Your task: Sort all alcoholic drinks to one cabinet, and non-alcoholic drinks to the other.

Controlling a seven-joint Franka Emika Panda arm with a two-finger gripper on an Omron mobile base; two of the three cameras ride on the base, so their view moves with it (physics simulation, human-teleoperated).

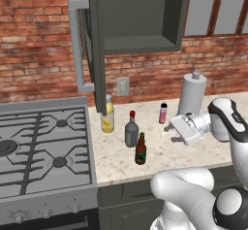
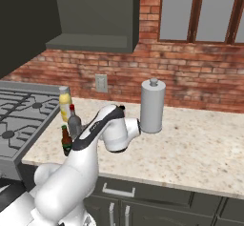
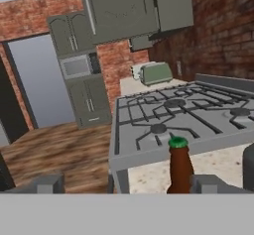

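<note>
The pincer (image 1: pixel 175 133) is spread wide and holds nothing. It lies sideways low over the counter (image 1: pixel 203 151), aimed at the beer bottle (image 1: pixel 141 149). The beer stands near the counter's front edge. The grey bottle (image 1: pixel 131 130) is just behind it. The yellow bottle (image 1: pixel 107 114) is further back by the stove (image 1: pixel 43 146), and the pink bottle (image 1: pixel 163 113) stands near the paper towel roll (image 1: pixel 192 95). The cabinet (image 1: pixel 138 15) above is open.

The beer is thin and tall. If a fingertip bumps it, it may tip, hit the grey bottle, or roll off the edge. In the hand view it sits close to one fingertip (image 3: pixel 211 183), not in the middle.
</note>
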